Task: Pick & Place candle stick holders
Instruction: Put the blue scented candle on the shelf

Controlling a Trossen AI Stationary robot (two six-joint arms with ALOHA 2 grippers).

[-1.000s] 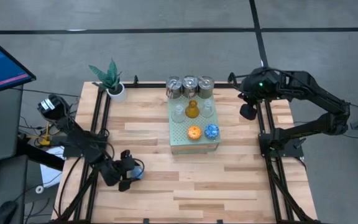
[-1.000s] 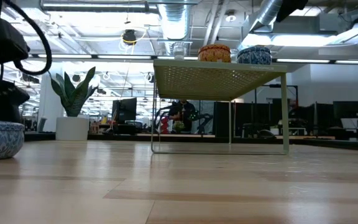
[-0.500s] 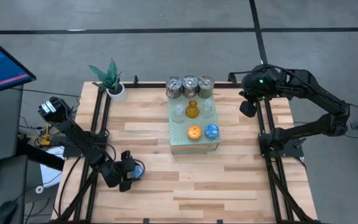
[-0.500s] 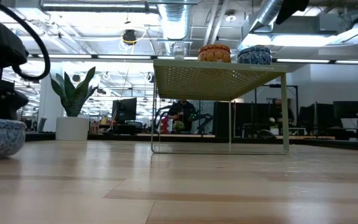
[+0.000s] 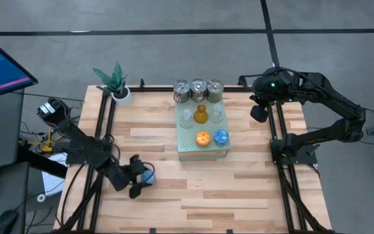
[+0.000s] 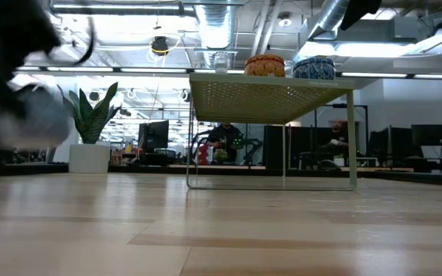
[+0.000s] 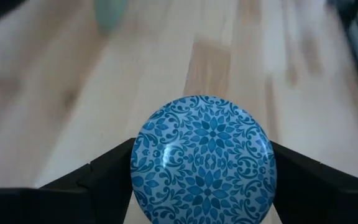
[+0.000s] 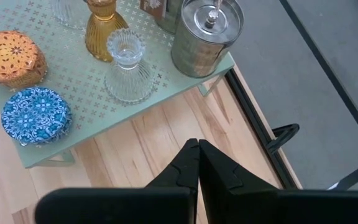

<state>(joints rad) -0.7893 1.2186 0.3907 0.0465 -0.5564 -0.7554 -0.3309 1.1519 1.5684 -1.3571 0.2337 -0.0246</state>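
I see a glossy, probably ceramic blue patterned holder [image 7: 202,160] over my pale, smooth wood table [image 5: 239,188]. On the matt perforated block [image 8: 92,93], shiny brushed-metal cup [image 8: 206,36], ribbed clear glass holder [image 8: 128,73].

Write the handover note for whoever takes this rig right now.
Left tool: holding a blue patterned holder, near the table's front left, apparently off the wood.
Right tool: shut, empty, waiting above the table's right rear edge.
On the pale-green stand: three silver cups, amber holder, two clear glass holders, orange holder, second blue holder.
Done: the blue holder is gripped.
Left: place it; where it should go cannot be told.
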